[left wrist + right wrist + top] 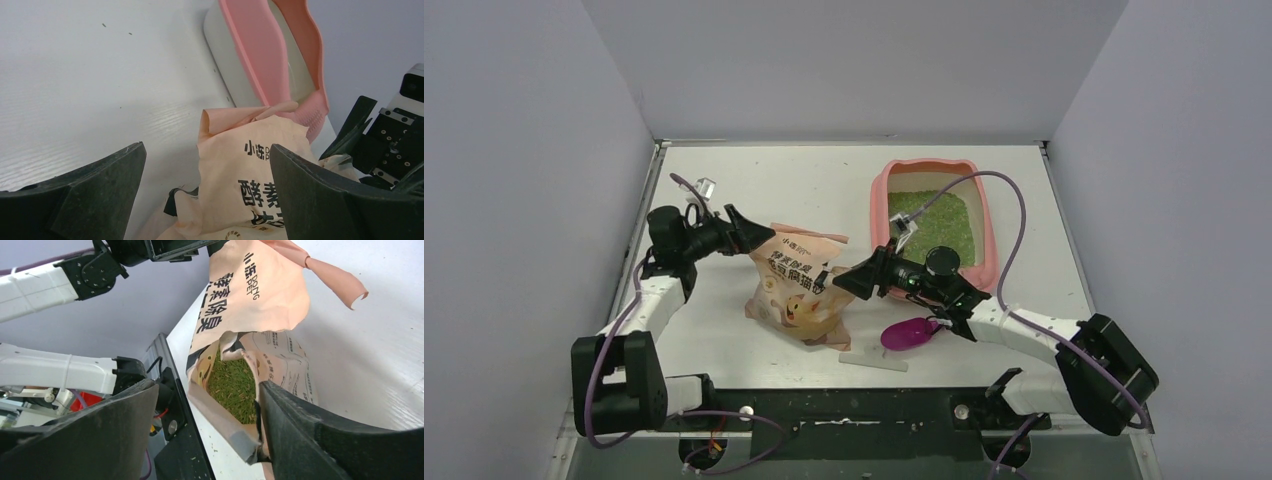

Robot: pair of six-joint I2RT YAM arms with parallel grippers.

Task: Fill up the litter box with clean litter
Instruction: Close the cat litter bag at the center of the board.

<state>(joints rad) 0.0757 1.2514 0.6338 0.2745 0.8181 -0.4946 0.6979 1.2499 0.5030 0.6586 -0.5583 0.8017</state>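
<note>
litter box (929, 167) holds green litter (934, 225); open bag (799, 290) holds more; left gripper (749, 232) and right gripper (844, 282) gape wide.

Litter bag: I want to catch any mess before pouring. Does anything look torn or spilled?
Yes. The litter bag lies slumped on the table, its top torn raggedly open, with green litter showing inside. I see a few granules spilled on the table.

Litter box (881, 195): one, pink.
Litter bag (799, 285): one, peach paper with print.
Patches of green litter (934, 225): two, one in the box and one inside the bag.
Scoop (907, 333): one, magenta.
White strip (874, 360): one, flat on the bench (754, 180).
Pincers: two, the left pincer (749, 232) and the right pincer (849, 280), with four fingers in all.
</note>
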